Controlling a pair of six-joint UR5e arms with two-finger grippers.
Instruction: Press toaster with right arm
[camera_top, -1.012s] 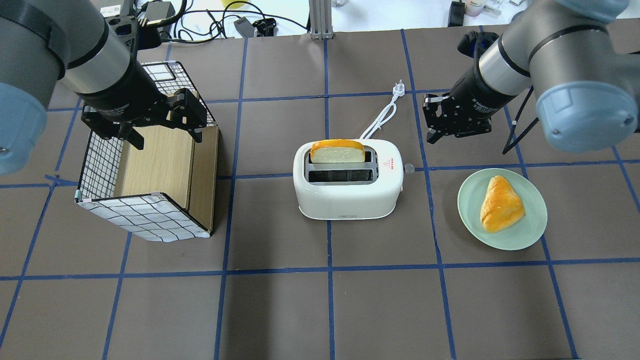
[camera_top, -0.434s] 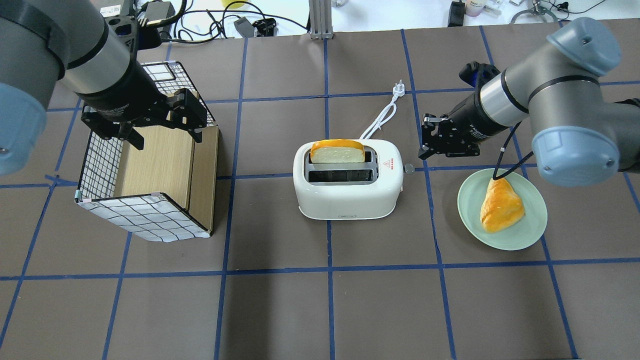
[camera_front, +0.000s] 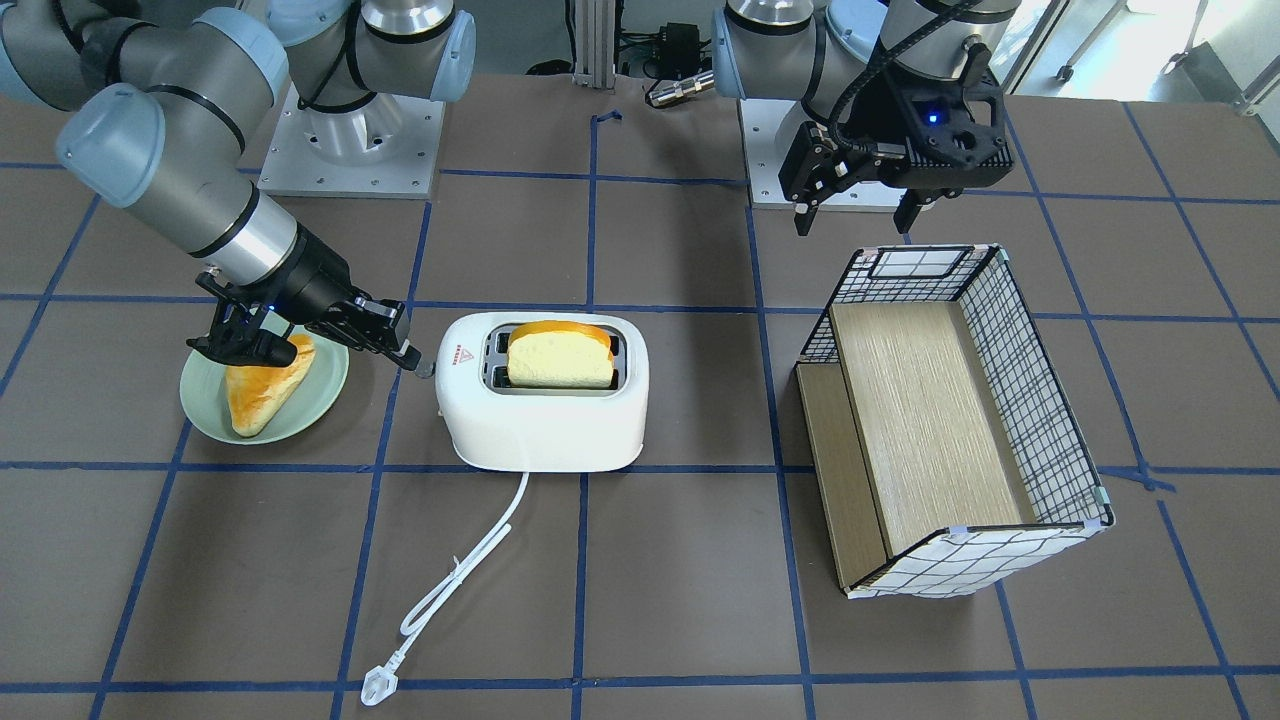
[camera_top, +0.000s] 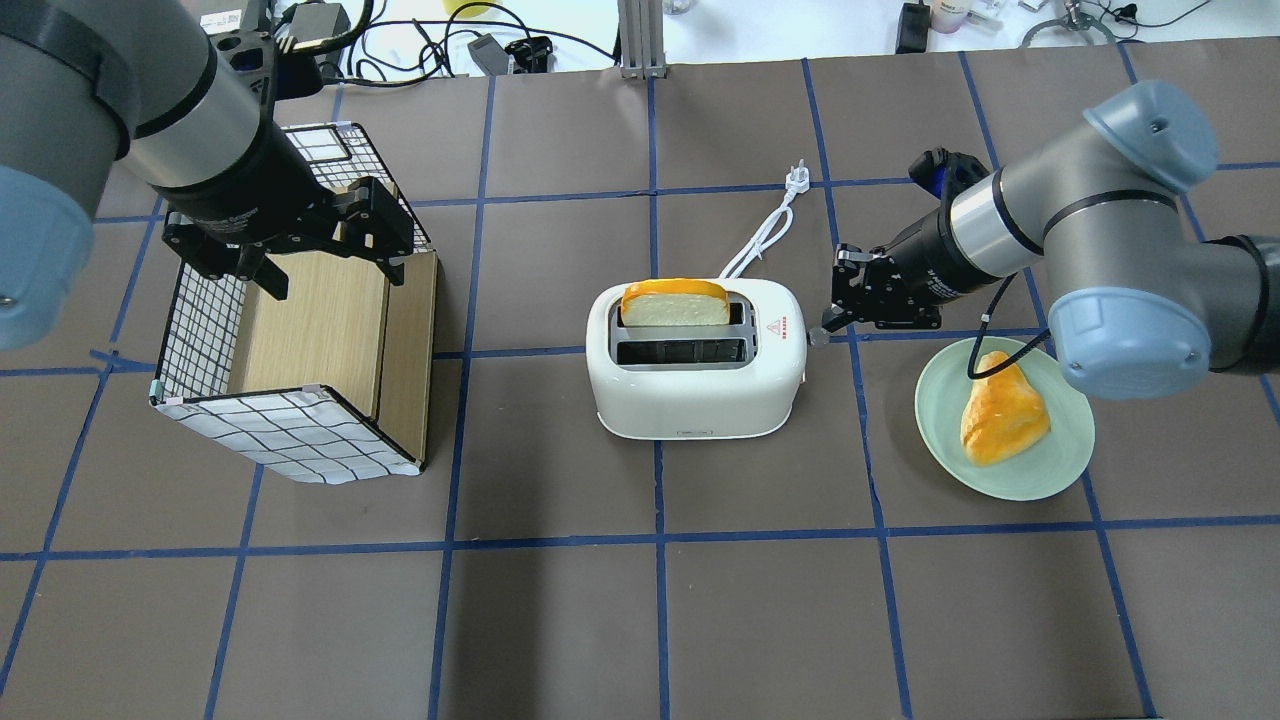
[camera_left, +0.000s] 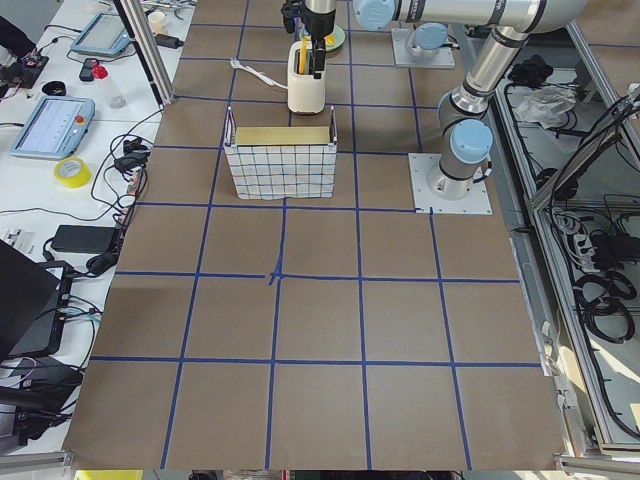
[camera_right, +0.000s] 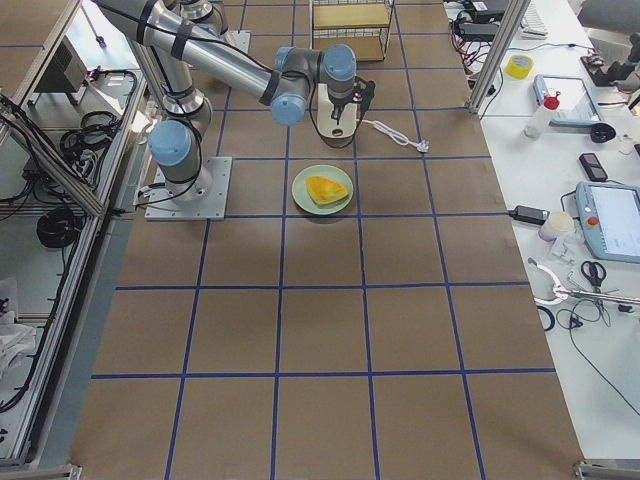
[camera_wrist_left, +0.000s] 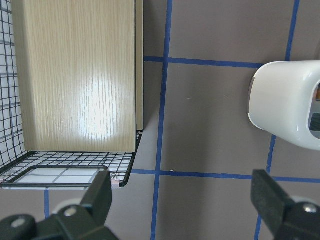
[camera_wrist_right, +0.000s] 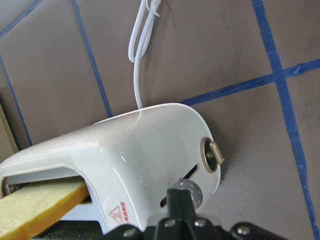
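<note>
The white two-slot toaster (camera_top: 695, 385) stands mid-table with a bread slice (camera_top: 675, 303) upright in its far slot; it also shows in the front view (camera_front: 545, 420). Its side lever (camera_top: 818, 337) points toward the right arm. My right gripper (camera_top: 832, 318) is shut, with its tip at the lever, just above it in the right wrist view (camera_wrist_right: 176, 200), where the lever (camera_wrist_right: 189, 191) and a round knob (camera_wrist_right: 212, 155) show. In the front view the right gripper (camera_front: 403, 352) meets the toaster's end. My left gripper (camera_top: 333, 272) is open and empty over the basket.
A wire basket with a wooden insert (camera_top: 300, 340) lies at the left. A green plate (camera_top: 935, 400) with a pastry (camera_top: 1000, 408) sits right of the toaster, under the right forearm. The white cord (camera_top: 765, 232) runs away behind the toaster.
My right gripper has moved down and leftward, from beside the cord to the toaster's side lever. The left arm, toaster and bread have not moved.
</note>
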